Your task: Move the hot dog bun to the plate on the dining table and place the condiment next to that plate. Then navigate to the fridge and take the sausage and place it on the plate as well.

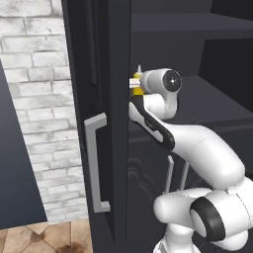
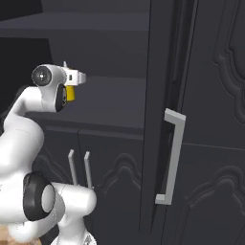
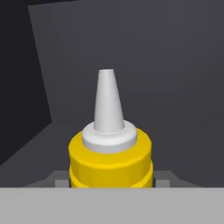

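Pincer (image 3: pixel 112 181) clamped on condiment (image 3: pixel 110 151), fingers either side of yellow body, nozzle pointing up. Dark cabinet shelf (image 2: pixel 115 100) under and beyond it; open door w/ grey handle (image 1: pixel 96 163) beside.

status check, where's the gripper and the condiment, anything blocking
Gripper shut on the condiment, nozzle upright. Held inside the dark cabinet, over its shelf. Open cabinet door close beside the arm.

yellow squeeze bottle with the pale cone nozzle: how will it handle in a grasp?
The yellow squeeze bottle with a pale cone nozzle is round and smooth-looking, so it may twist or slip in the pincer. Probably light for its size. Tall and narrow-topped, it could tip if set down off-level.
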Controlling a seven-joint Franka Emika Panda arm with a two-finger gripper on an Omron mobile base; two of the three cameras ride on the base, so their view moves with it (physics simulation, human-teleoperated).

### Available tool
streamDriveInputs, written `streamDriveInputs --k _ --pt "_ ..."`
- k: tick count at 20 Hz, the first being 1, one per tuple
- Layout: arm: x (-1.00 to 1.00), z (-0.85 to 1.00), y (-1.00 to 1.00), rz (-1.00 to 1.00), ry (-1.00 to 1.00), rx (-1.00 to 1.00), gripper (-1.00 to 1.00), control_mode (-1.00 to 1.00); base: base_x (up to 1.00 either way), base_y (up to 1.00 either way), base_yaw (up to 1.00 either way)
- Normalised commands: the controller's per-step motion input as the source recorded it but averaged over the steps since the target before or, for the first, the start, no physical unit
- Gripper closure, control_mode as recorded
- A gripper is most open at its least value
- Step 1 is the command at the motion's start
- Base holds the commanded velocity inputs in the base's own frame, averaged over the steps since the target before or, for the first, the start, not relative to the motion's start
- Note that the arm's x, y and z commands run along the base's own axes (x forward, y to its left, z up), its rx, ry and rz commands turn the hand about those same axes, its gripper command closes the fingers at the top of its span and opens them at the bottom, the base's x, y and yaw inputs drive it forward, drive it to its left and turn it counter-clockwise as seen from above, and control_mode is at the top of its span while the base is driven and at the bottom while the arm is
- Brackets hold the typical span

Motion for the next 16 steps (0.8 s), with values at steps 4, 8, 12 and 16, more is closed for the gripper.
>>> streamDriveInputs --k 4,8,12,16 --pt "-0.96 0.05 -0.02 0.00 -0.20 0.00 1.00 -1.00 0.00 0.00 0.00" --pt "-1.00 0.29 -0.06 0.00 -0.21 0.00 1.00 -1.00 0.00 0.00 0.00" --pt "-0.85 0.58 -0.17 0.00 -0.02 0.00 1.00 -1.00 0.00 0.00 0.00" --pt "-0.92 0.42 -0.29 -0.02 0.04 0.01 1.00 -1.00 0.00 0.00 0.00"
